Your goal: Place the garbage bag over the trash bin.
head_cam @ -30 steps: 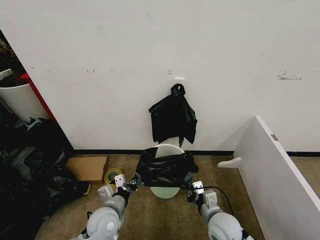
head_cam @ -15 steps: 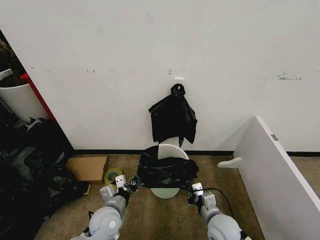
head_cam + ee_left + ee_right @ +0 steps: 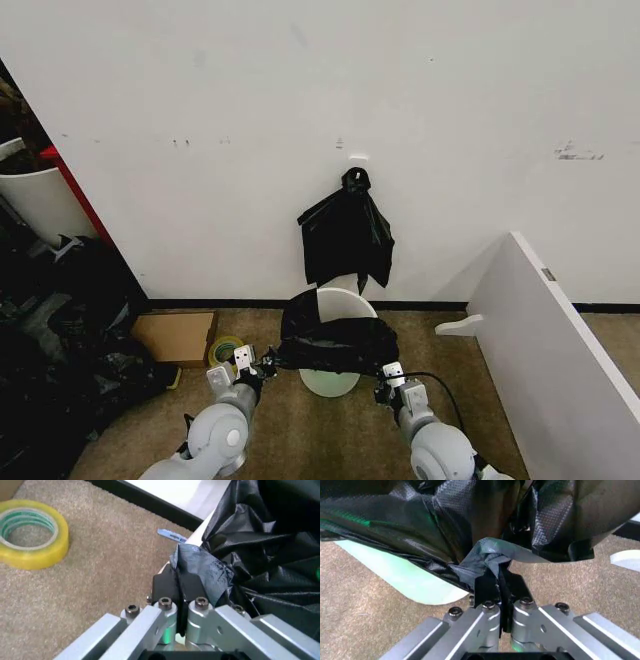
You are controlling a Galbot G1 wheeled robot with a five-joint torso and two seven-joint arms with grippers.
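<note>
The garbage bag [image 3: 335, 340] is a crinkled black film stretched across the upper part of the trash bin [image 3: 330, 380], a cream-white bucket standing on the carpet by the wall. My left gripper [image 3: 262, 362] is shut on the bag's left edge [image 3: 200, 570]. On the other side my right gripper [image 3: 385, 378] is shut on a bunched fold of the bag's right edge [image 3: 487, 557]. The bin's white rim [image 3: 342, 296] shows above the film at the back, and its wall [image 3: 405, 579] shows below the bag.
A smaller knotted black plastic bunch [image 3: 346, 240] hangs on the wall above the bin. A tape roll [image 3: 226, 350] and a cardboard box [image 3: 175, 336] lie to the left, near a dark clutter heap [image 3: 60, 330]. A white panel [image 3: 550, 340] stands to the right.
The bag has been pulled a little lower and tighter across the bin. Both grippers have moved slightly inward and forward, still holding its edges.
</note>
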